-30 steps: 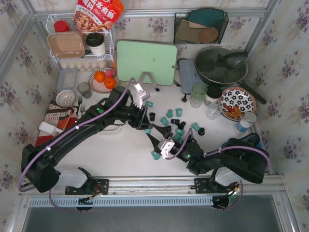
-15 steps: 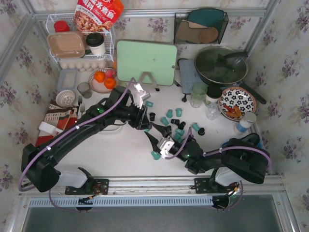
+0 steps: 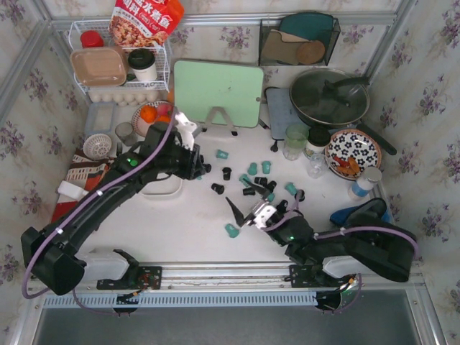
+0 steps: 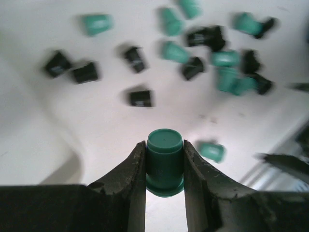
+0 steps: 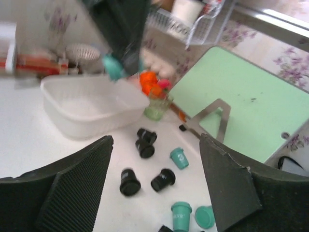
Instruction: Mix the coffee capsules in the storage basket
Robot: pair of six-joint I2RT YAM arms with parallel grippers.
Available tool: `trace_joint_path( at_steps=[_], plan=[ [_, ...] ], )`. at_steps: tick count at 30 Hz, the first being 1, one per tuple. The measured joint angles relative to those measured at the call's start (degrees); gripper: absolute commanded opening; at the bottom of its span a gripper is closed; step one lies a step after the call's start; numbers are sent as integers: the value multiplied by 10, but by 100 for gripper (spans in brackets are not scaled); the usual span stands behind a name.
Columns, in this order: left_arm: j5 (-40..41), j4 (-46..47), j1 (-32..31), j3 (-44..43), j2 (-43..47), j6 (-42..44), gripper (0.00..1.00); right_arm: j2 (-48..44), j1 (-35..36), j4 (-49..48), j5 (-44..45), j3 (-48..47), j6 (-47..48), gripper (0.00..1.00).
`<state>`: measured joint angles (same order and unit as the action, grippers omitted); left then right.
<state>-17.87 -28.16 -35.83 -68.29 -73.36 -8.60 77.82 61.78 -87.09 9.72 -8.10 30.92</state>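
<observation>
White table [image 3: 187, 223], hemmed in by floral-papered walls, is carrying the shallow white rectangular storage basket [image 3: 172, 188] left of its middle, about halfway between the near and far edges. From above, the left arm is covering most of that dish. The right wrist camera is showing the storage basket [image 5: 91, 108] far more fully, with rounded corners and milky, solid walls.

The thumb-sized, cup-shaped coffee capsules [image 3: 259, 180], some teal-green and some black, are lying scattered on the bare table to the right of the basket, several tipped on their sides. One stray teal capsule [image 3: 231, 231] is sitting apart, nearer the near edge. In the left wrist view the coffee capsules [image 4: 193, 53] are smearing into blur.

Only that view is making the grip plain: the left gripper [image 4: 163, 145] is clamping a single teal-green pod [image 4: 164, 166] between its fingers [image 4: 137, 174], flat end toward the lens. Seen from the right wrist, it is hanging on the near side of the basket, over the bare table.

The right gripper [image 5: 155, 142] is standing with its ribbed fingers [image 5: 77, 188] spread wide, holding nothing, and is looking across four black capsules and some teal ones.

Behind them, a pale green cutting board [image 3: 218, 92] is leaning on a metal stand at the far edge, and bright oranges [image 5: 150, 83] are sitting left of it.
</observation>
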Motion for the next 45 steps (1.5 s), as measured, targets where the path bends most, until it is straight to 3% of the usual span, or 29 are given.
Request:
trace_joint_path(
  at_steps=[4,7,12,19,25,31,38,45],
  plan=[
    [99,-30,58,-5,-13,0,18,-104,1,50,56,-1,-100,72],
    [146,-45,111,-5,-35,-1,18,-171,1,244,98,-70,-223,67],
    [161,-54,193,-18,-114,-18,20,-201,2,523,126,-116,-398,61],
    [136,-82,234,-55,-226,-37,41,-185,2,741,71,-146,-493,68],
    [160,-100,239,-61,-233,-40,52,-150,2,826,23,-159,-498,63],
    [171,-106,239,-63,-211,-40,52,-99,3,865,3,-196,-487,58],
    [148,-100,238,-56,-153,-41,52,-56,13,897,3,-237,-485,69],
    [115,-92,234,-51,-92,-41,52,-33,20,946,10,-287,-474,66]
  ],
)
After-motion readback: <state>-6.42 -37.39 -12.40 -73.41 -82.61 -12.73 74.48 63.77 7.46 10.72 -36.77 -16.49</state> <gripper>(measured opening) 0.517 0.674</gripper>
